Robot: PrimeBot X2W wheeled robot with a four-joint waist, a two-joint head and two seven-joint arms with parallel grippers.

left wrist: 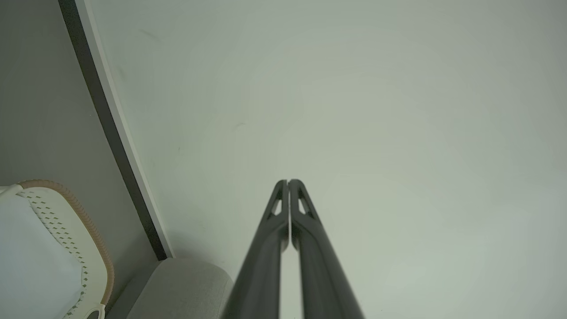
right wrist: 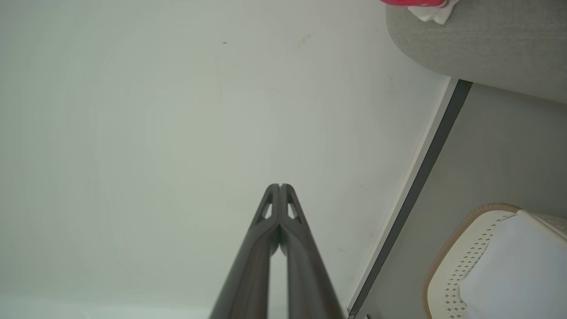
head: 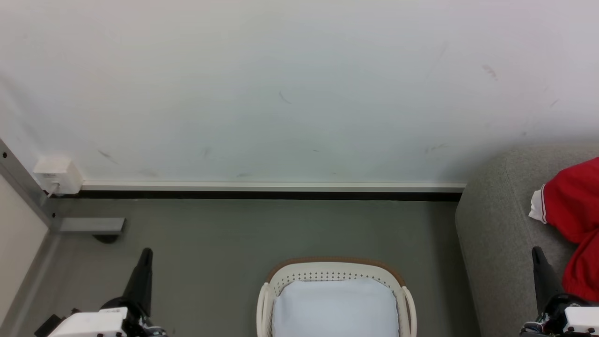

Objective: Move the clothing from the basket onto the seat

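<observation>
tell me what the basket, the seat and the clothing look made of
The basket looks like moulded plastic: smooth cream walls with punched holes, brown rim. The seat looks like matte grey woven upholstery, finely textured. The clothing is soft red fabric with white trim, lying in folds; the fibre can't be told.

1. Wall (head: 299, 84): white, matt, evenly lit, with faint grey scuff marks.
2. Skirting strip (head: 271, 186): white, runs along the wall base, with a dark gap beneath it.
3. Floor (head: 210, 229): plain grey, smooth.
4. Socket box (head: 58, 175): white, mounted low on the wall at the left.
5. Metal post (head: 23, 187): grey, slanted, at the far left; its flat foot (head: 91, 225) lies on the floor.
6. Seat (head: 496, 224): light grey upholstery, at the right, by the wall.
</observation>
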